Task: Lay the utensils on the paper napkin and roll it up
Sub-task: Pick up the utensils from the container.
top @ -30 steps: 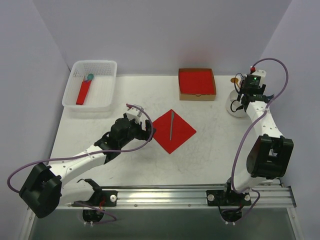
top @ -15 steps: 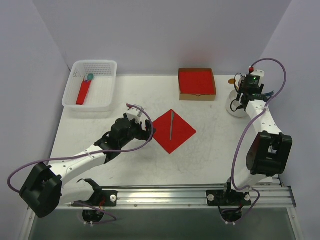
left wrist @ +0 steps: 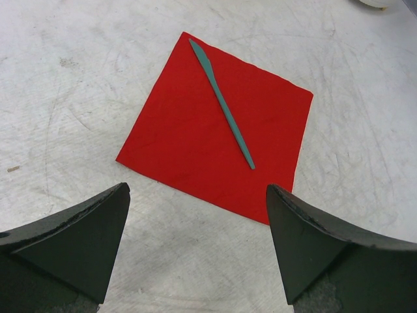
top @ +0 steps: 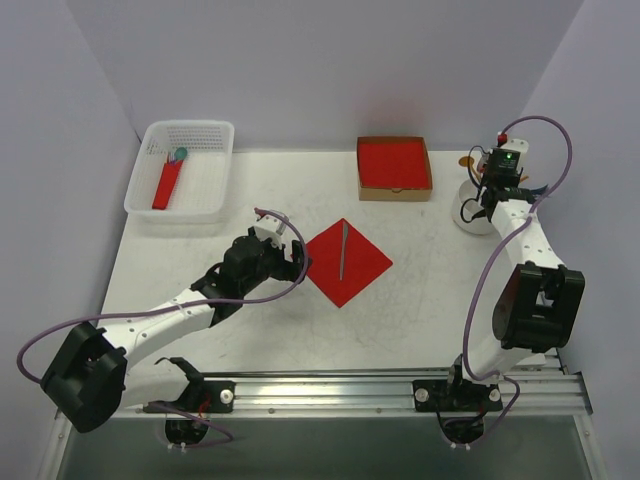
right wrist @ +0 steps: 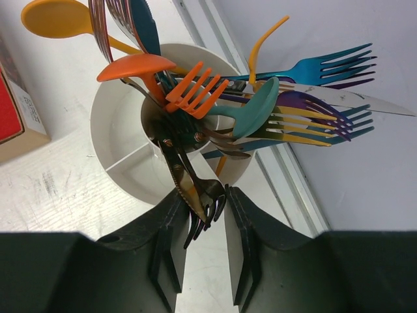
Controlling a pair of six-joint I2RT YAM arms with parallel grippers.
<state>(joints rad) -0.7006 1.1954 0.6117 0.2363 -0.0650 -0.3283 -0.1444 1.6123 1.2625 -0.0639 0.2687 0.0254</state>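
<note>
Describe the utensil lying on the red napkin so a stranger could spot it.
Start at the white table; mid-table lies a flat red paper napkin. The utensil is the single slim teal piece lying on it, unlike the colourful bunch in the cup.

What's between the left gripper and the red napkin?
Nothing: only bare table separates the left gripper from the paper napkin, as the left wrist view shows.

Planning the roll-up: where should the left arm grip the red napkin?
The napkin's bare left corner, probably, coming low from the left gripper's side: it lies flat, and the knife lies crosswise to that direction, so it would roll in.
</note>
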